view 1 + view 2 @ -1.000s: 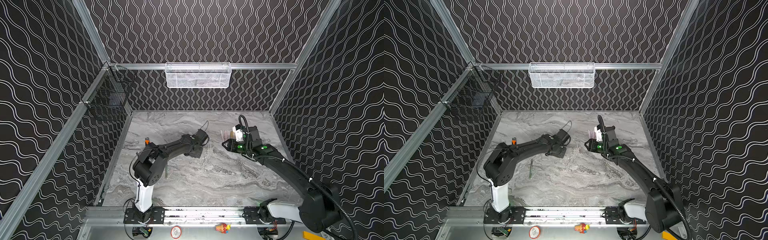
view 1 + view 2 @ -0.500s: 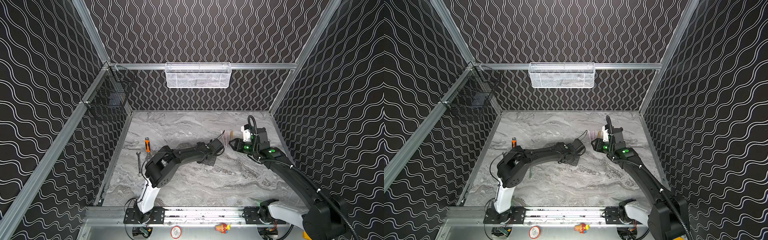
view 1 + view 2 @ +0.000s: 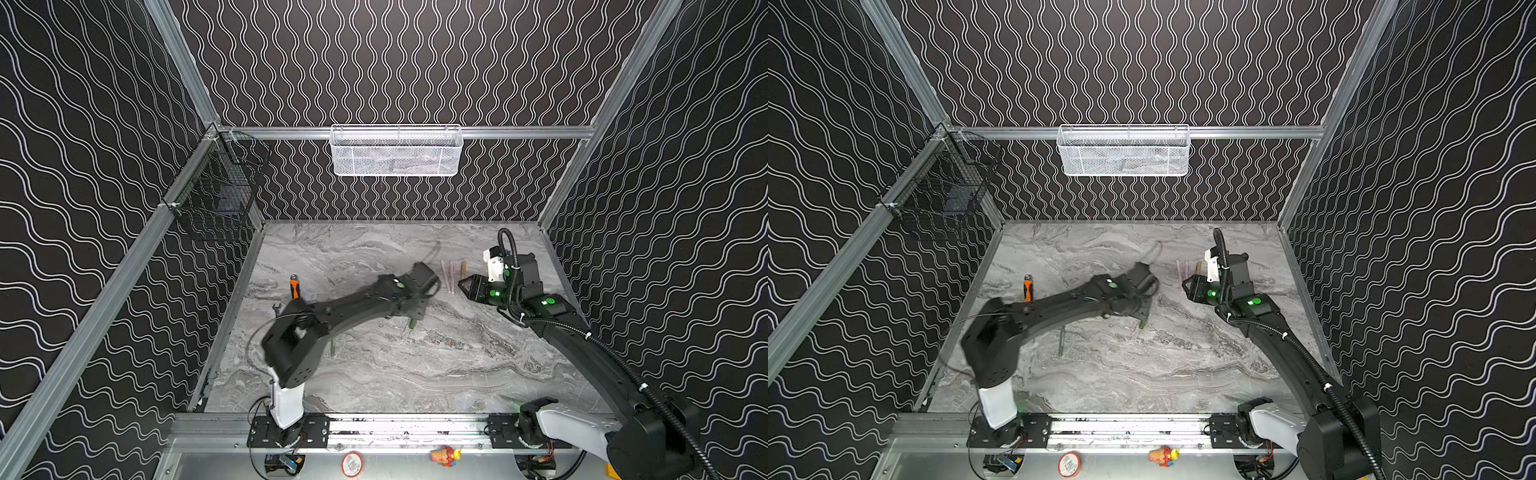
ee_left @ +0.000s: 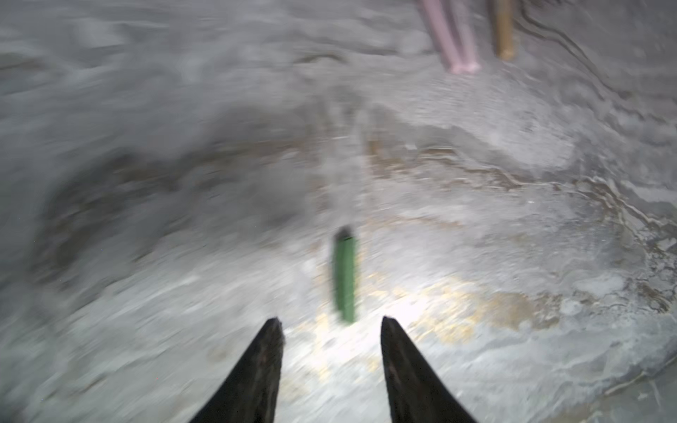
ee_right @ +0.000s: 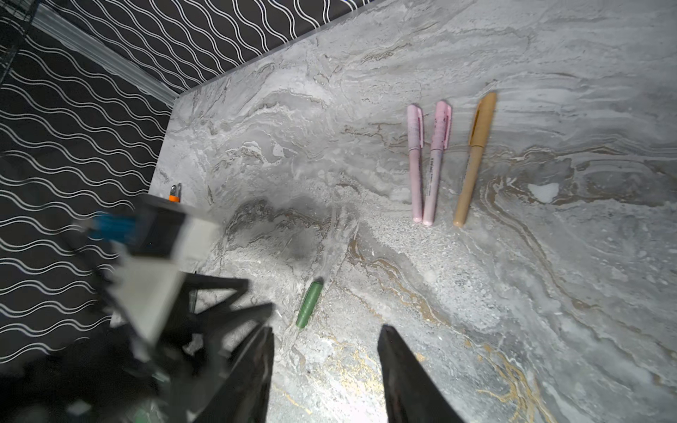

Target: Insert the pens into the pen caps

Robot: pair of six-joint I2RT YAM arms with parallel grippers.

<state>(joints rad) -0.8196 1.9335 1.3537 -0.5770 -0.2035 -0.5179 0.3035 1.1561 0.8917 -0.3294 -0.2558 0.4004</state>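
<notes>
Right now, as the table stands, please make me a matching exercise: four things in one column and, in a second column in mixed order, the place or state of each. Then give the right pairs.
Things
1. pink pens
2. tan pen
3. green cap
4. orange-handled tool

Places or states
A. lies by the left edge of the table
B. short and loose, just ahead of the open left gripper
C. a pair lying side by side, caps on
D. single, cap on, next to the pair

Pairs: 1-C, 2-D, 3-B, 4-A
</notes>
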